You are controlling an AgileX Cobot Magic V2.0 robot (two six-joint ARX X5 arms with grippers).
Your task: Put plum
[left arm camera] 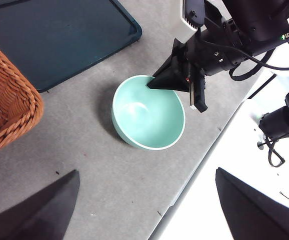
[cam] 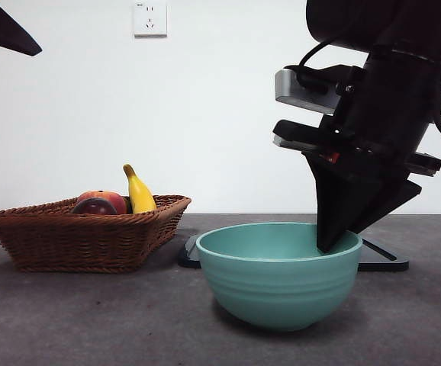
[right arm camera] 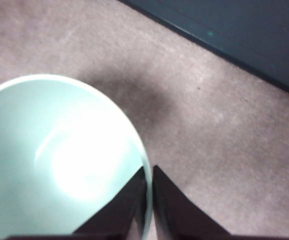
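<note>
Currently the right tool (cam: 333,242) is clamped on the rim of the teal bowl (cam: 278,274), one jaw inside the wall and one outside, as the right wrist view shows. The left tool (left arm camera: 144,210) is held high over the counter (cam: 68,320) with jaws spread wide and nothing between them. The plum (cam: 94,207) is still in the wicker basket (cam: 83,236), touching the red-orange fruit (cam: 107,200) and just beside the banana (cam: 140,192); only its upper part is seen above the weave. The bowl is seen empty, so the transfer is judged not yet done. Handling is judged as follows: firm and moderately heavy, glossy skin likely slippery, flesh bruisable under hard squeeze. A grip across the widest part from above is advised, with jaws placed clear of the neighbouring fruit. A dark tray (left arm camera: 59,40) lies behind the bowl.
</note>
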